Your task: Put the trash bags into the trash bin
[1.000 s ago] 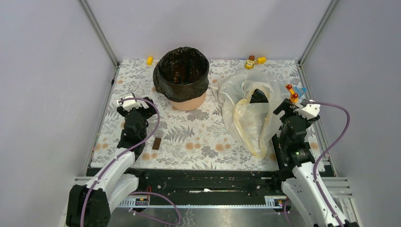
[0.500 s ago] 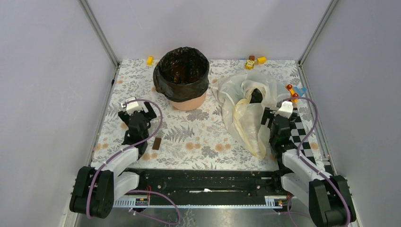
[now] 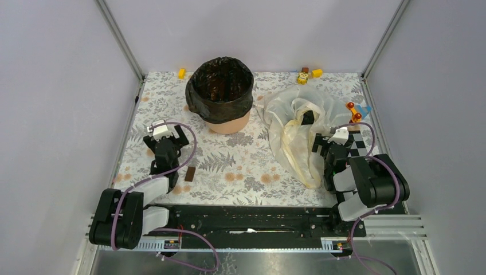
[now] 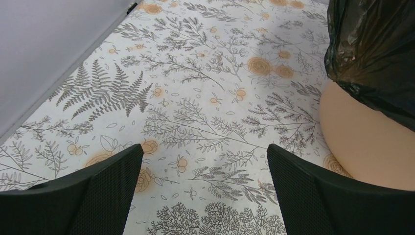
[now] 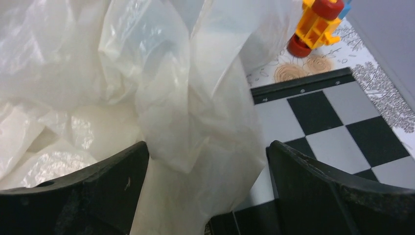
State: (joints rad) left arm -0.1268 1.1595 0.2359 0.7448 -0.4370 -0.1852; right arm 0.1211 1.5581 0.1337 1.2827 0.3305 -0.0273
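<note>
- Now: trash bin (image 3: 230, 124) at 12 o'clock on surface (image 3: 229, 166), with black liner bag (image 3: 220, 91) already lining it.
- Whitish trash bag (image 3: 295, 129) lies crumpled at 2 o'clock, apart from bin.
- Probably light, limp, slippery film; pinch a bunched fold.
- Left pincer (image 4: 205, 161) open, empty; right pincer (image 5: 208, 156) open at bag's fold, gripping nothing.

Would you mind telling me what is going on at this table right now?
Two robot arms are putting trash bags into the bin. A black bag lines the bin, folded over its rim. A white bag lies crumpled on the table to the bin's right, not yet in. The left gripper is open and empty beside the bin. The right gripper is open at the white bag's near edge, with plastic between its fingers but not clamped.
</note>
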